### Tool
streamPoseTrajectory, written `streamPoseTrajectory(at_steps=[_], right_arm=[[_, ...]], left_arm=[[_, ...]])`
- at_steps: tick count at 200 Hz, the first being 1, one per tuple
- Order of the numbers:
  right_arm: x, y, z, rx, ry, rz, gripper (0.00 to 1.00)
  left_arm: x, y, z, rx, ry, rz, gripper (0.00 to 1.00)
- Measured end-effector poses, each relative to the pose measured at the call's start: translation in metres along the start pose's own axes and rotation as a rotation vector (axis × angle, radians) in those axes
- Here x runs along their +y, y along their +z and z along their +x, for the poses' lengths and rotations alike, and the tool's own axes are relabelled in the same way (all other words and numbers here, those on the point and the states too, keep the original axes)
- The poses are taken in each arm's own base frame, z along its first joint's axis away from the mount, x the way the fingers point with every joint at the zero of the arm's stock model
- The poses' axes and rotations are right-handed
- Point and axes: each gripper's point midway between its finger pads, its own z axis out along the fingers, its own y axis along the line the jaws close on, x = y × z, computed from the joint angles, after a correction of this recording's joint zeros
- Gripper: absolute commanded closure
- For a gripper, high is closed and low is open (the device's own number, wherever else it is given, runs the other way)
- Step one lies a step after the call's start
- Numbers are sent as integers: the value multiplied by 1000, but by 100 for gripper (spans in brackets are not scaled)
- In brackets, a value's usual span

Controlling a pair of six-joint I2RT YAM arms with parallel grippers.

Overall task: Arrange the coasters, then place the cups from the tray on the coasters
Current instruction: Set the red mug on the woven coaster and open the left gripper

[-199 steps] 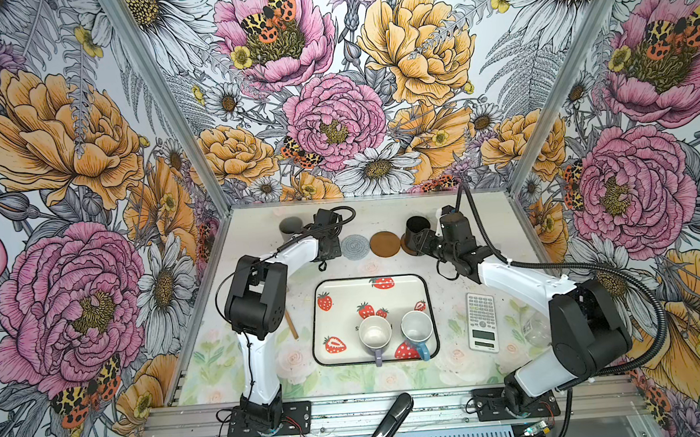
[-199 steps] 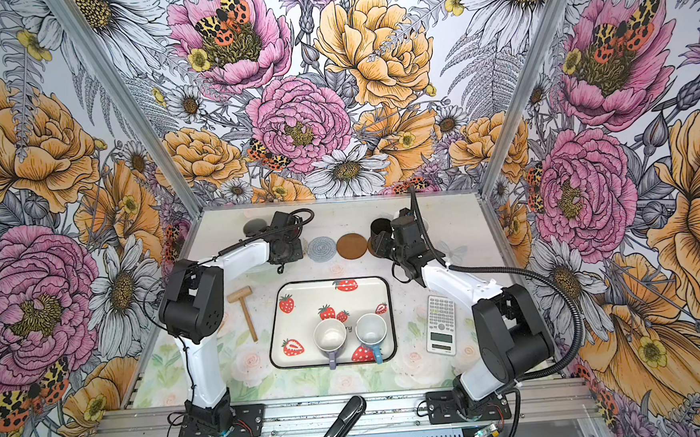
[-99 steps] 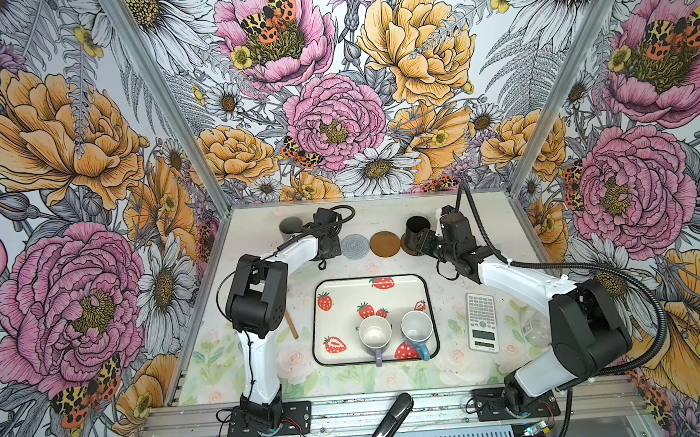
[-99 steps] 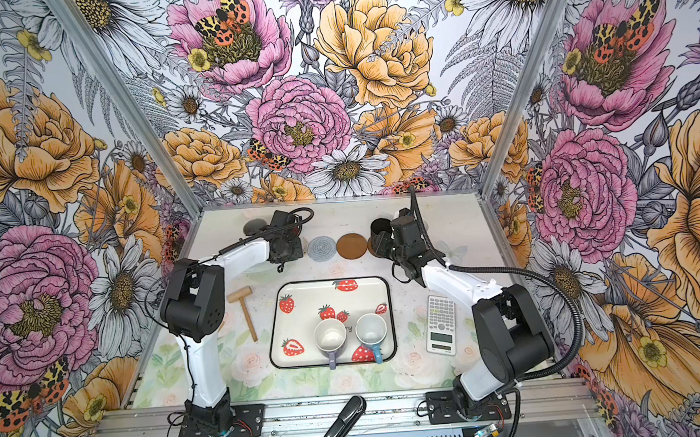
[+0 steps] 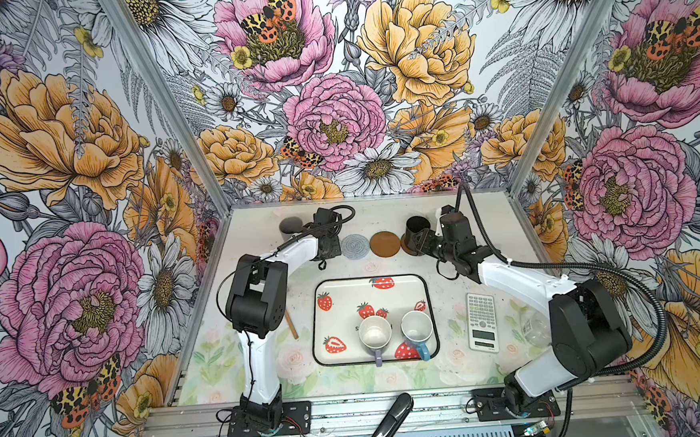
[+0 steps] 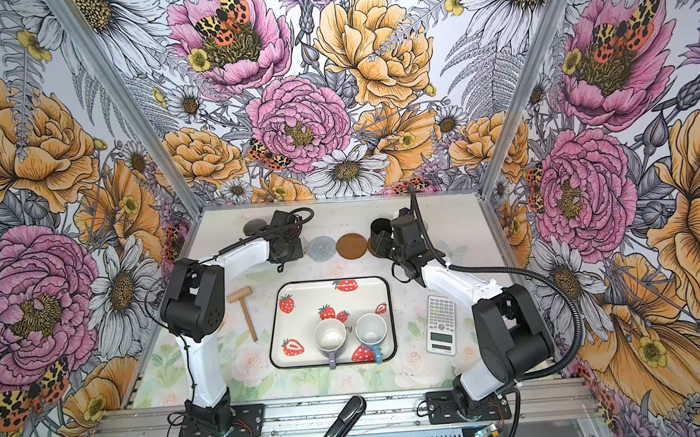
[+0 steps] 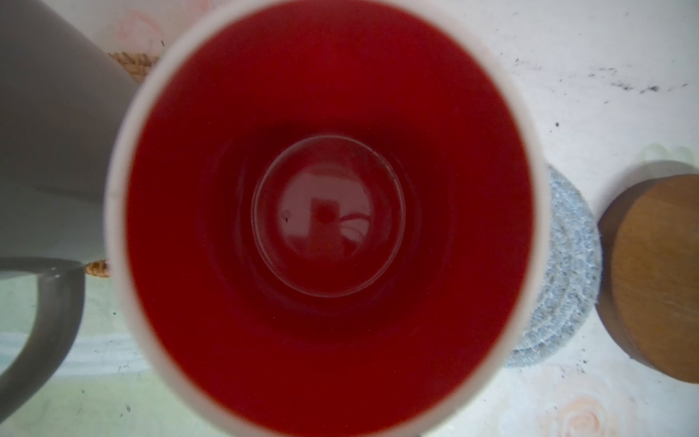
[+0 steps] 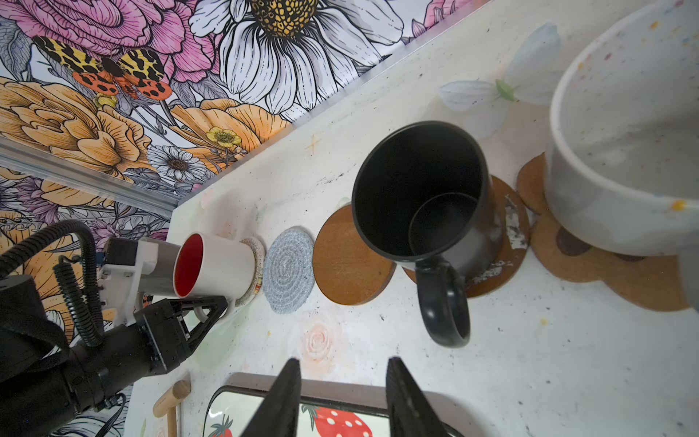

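Only wrist views show red-lined cup (image 8: 215,265), 11 o'clock of tray (image 5: 403,295); right jaws spread, left jaws unclear.

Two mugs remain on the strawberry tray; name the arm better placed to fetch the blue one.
Right, probably: the right gripper is open and empty by the strawberry tray, nearer the blue mug. The left gripper is at the red-lined white mug.

Calculator (image 5: 482,321) lies face-up; wooden mallet (image 6: 248,317) (handle nearward) lies flat.

Black mug (image 8: 420,196) stands on a brown disc coaster (image 8: 511,248).
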Motion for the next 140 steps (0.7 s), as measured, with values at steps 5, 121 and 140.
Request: streamPoseTrajectory(at_steps=[5,121,140], right_arm=[[0,0,0,-1,0,-1,60],[4,-1,-2,1,-1,-14,60],[4,-1,-2,1,-1,-14,58]], left_arm=[[0,0,0,0,3,0,74],[0,0,0,-1,5,-1,53],[1,-3,0,-5,4,-1,51]])
